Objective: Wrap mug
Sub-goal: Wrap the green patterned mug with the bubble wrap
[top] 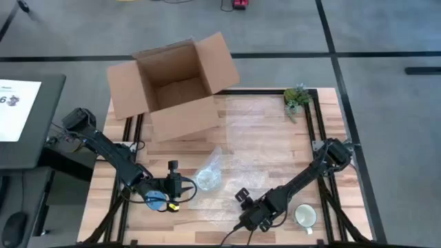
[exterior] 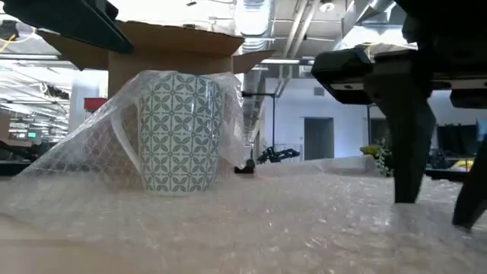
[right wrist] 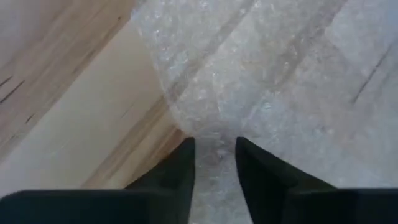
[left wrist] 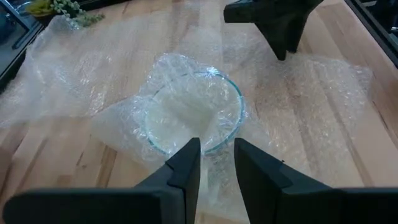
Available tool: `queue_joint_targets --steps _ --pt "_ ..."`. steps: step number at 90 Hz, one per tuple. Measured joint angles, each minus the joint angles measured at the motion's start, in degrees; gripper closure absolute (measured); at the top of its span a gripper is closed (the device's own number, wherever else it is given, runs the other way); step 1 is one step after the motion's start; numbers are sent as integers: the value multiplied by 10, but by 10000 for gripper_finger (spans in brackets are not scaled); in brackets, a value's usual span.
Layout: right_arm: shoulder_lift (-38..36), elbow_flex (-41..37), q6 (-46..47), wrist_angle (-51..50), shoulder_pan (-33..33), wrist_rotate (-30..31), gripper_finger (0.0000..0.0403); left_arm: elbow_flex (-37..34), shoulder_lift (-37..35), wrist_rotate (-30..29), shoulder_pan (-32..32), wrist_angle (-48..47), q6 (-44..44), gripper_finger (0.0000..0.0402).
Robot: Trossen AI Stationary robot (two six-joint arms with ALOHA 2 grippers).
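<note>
A mug (exterior: pixel 179 129) with a teal pattern stands upright on the table. A flap of the clear bubble wrap (top: pixel 255 145) is draped over its top and slopes down on its left side. In the left wrist view the mug's rim (left wrist: pixel 193 115) shows through the wrap. My left gripper (left wrist: pixel 216 152) hangs partly open just left of the mug (top: pixel 207 179), above the wrap. My right gripper (top: pixel 242 195) stands partly open on the sheet to the mug's right, nearer the table's near edge, pointing down. My right gripper presses down on the bubble wrap with its parted fingers, close to the sheet's near edge (right wrist: pixel 214 124). The fingers (exterior: pixel 411 190) come from above, pointing down. The sheet lies flat on the table under them.
An open cardboard box (top: pixel 176 83) stands at the table's far left. A small plant (top: pixel 296 98) sits at the far right corner. A white mug (top: pixel 305 215) stands near the near right corner, beside my right arm.
</note>
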Motion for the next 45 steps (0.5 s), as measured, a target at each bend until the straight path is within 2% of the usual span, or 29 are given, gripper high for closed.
queue_joint_targets --steps 13,20,37,45 --pt "2 26 1 -3 -4 56 393 0 0 0 0 0 0 324" --pt "1 60 1 -5 -8 85 395 0 0 0 2 0 0 324" --pt "1 148 -1 -67 -22 97 401 -1 0 -1 15 1 -1 324" --pt "0 185 -16 -80 -32 142 402 -14 0 -1 20 8 -1 324"
